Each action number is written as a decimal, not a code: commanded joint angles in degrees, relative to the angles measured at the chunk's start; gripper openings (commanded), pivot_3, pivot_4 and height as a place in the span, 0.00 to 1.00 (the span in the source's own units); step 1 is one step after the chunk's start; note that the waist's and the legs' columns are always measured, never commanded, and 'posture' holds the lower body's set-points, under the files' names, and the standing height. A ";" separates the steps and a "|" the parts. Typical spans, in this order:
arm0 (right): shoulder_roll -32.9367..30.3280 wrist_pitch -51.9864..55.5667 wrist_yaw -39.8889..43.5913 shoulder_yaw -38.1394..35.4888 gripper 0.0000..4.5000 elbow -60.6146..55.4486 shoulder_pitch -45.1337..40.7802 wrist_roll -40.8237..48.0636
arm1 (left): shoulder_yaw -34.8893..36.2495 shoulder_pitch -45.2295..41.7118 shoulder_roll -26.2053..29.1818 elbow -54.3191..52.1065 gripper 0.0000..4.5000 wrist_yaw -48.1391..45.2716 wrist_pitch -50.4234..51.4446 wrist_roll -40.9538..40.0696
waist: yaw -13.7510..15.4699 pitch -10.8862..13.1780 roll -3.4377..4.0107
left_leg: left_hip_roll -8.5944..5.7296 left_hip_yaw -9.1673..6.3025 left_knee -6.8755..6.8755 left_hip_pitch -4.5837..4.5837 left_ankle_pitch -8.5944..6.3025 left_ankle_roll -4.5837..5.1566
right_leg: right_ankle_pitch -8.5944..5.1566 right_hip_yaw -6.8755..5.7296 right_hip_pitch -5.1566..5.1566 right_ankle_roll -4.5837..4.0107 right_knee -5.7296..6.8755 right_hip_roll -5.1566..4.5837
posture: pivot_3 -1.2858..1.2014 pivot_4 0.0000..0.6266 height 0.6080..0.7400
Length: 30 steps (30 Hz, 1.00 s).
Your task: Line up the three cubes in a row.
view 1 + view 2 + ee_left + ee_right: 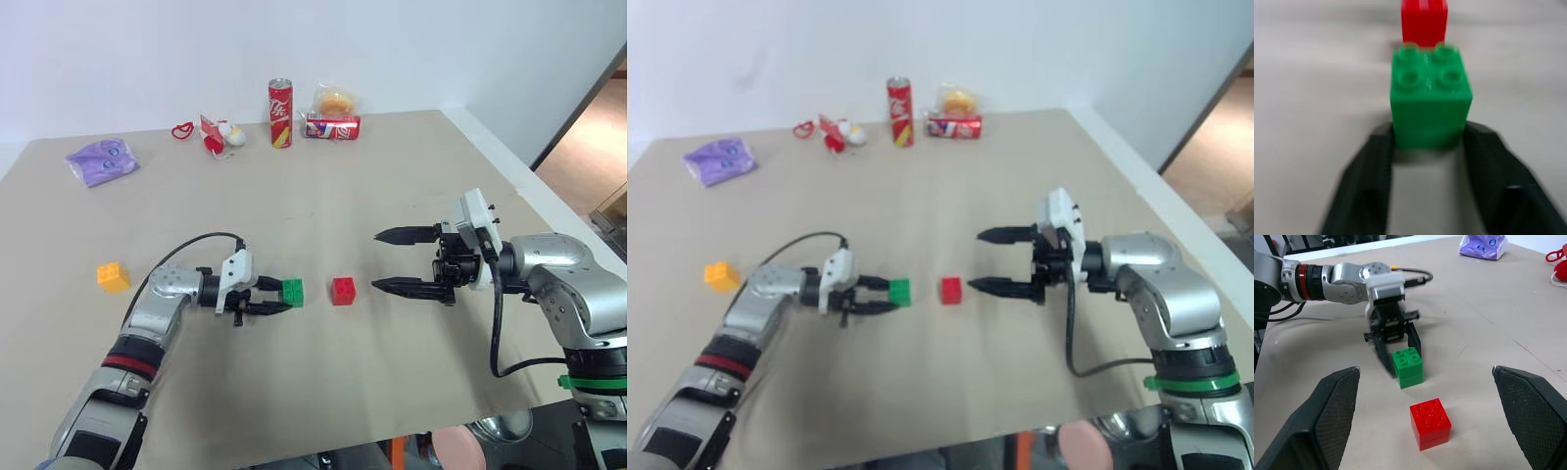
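The small green studded plastic block (292, 291) is sitting on the tan table (392, 186), just left of the small red studded plastic block (343, 290). The small yellow-orange studded block (113, 277) is lying well apart to the left. The left gripper (275, 296) is flanking the green block; the right gripper (388, 260) is hanging right of the red one.

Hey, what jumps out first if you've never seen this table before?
The left hand at the green cube, fingers on either side, with the red cube just beyond. The right hand hangs wide open facing them; the yellow cube sits alone, far left.
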 commanded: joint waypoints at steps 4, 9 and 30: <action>0.52 -0.86 -0.02 -0.36 1.00 0.01 -1.98 -0.28 | 0.43 2.01 1.20 -3.43 0.99 0.73 2.73 -0.49 | 0.03 0.00 0.00 | 0.00 0.00 0.02 0.01 0.00 0.00 | 0.03 0.00 0.01 0.04 0.00 -0.01 | 0.52 0.24 1.00; 0.76 -0.74 0.48 -0.13 1.00 0.53 -3.11 -0.17 | 1.50 2.47 3.17 -2.90 0.99 1.47 2.05 0.16 | -0.31 0.00 0.01 | 0.01 0.01 0.03 0.08 0.03 0.04 | 0.09 0.01 0.01 0.09 0.00 0.01 | 0.52 0.24 1.00; 1.45 -0.77 3.74 1.39 1.00 4.71 -11.14 -0.18 | 24.43 9.66 12.49 -28.03 0.99 13.30 30.91 -29.56 | -1.03 0.02 0.04 | 0.10 0.01 -0.16 -0.27 -0.10 -0.03 | -0.13 -0.09 -0.29 0.12 0.02 -0.02 | 0.52 0.24 1.00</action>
